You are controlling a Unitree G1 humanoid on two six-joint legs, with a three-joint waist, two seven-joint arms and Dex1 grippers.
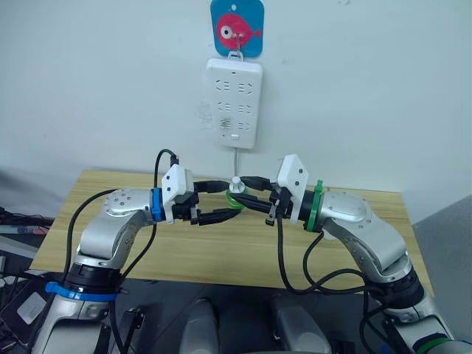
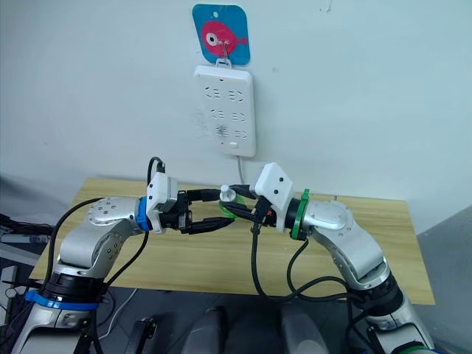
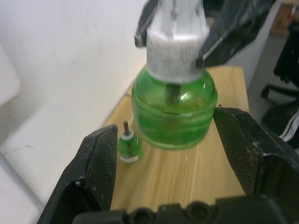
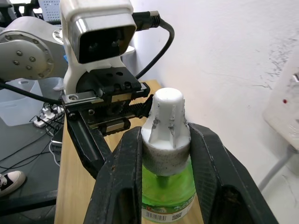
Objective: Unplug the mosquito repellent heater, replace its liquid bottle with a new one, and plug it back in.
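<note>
The mosquito repellent heater (image 4: 166,128), a small white rounded unit, is held above the middle of the wooden desk (image 1: 221,254), nearer its back edge than its front. A green liquid bottle (image 3: 174,112) hangs attached beneath it, with a dark wick visible inside through the clear green wall.

The right gripper (image 4: 164,149) has its two black fingers closed against the white body of the heater, one on each side, just above the bottle's shoulder.

The left gripper (image 3: 174,140) faces it from the opposite side. Its fingers (image 3: 100,163) stand apart, one on either side of the green bottle, with a visible gap to the bottle on one side only; they are not gripping it.

A second bottle (image 3: 129,147), small, green, with a bare wick standing up from its neck, stands upright on the desk near the back edge, beside the wall.

A white multi-socket power strip (image 1: 234,102) hangs on the wall above the back edge of the desk, suspended from a hook on a blue plaque bearing a pink fish (image 1: 237,27). Its white cord (image 1: 234,158) drops straight down toward the desk. Nothing is plugged into its sockets.
</note>
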